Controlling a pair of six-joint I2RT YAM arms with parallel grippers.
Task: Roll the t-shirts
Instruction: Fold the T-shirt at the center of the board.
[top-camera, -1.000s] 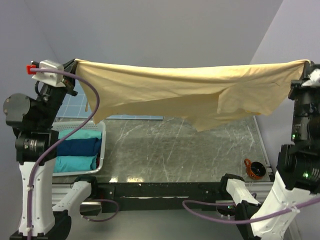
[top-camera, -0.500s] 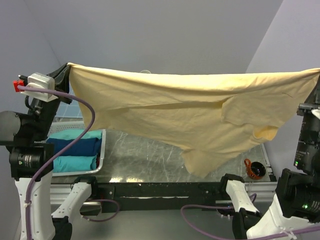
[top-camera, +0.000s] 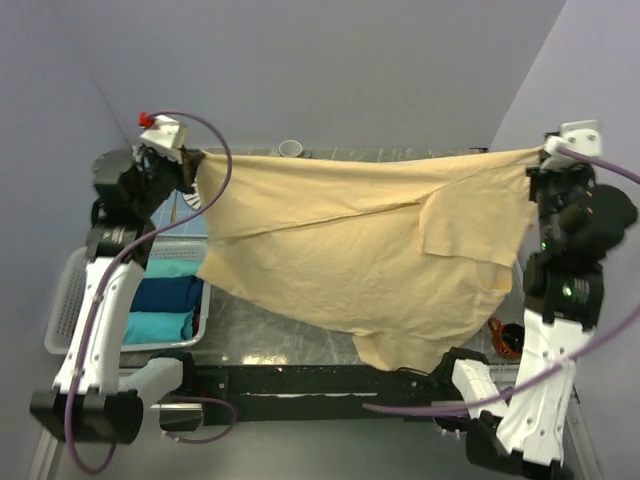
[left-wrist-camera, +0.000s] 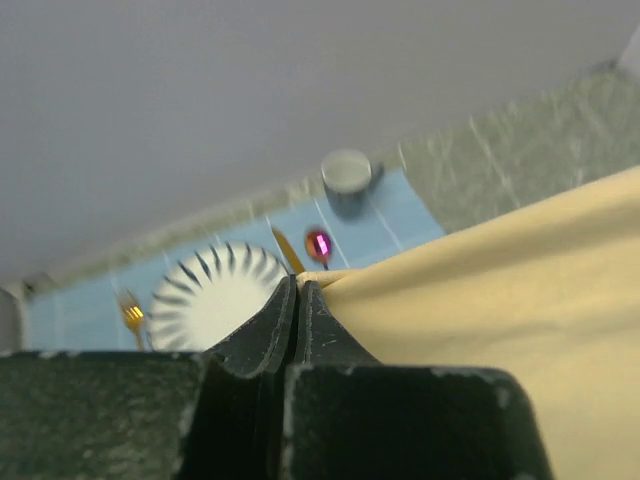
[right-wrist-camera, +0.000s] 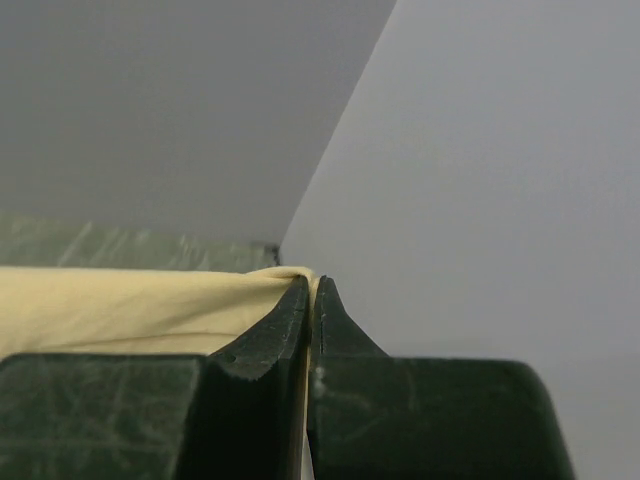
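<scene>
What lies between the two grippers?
The pale yellow t-shirt spans the whole stretch, one top corner pinched in the left gripper and one in the right gripper. The top external view shows it sagging above the table.

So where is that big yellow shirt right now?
In the top view the yellow t-shirt hangs spread out above the table, one corner pinched in the left gripper, the other in the right gripper.

Grey marbled bench. White basket at left, blue mat with plate beyond it. Orange mug at right edge.
</scene>
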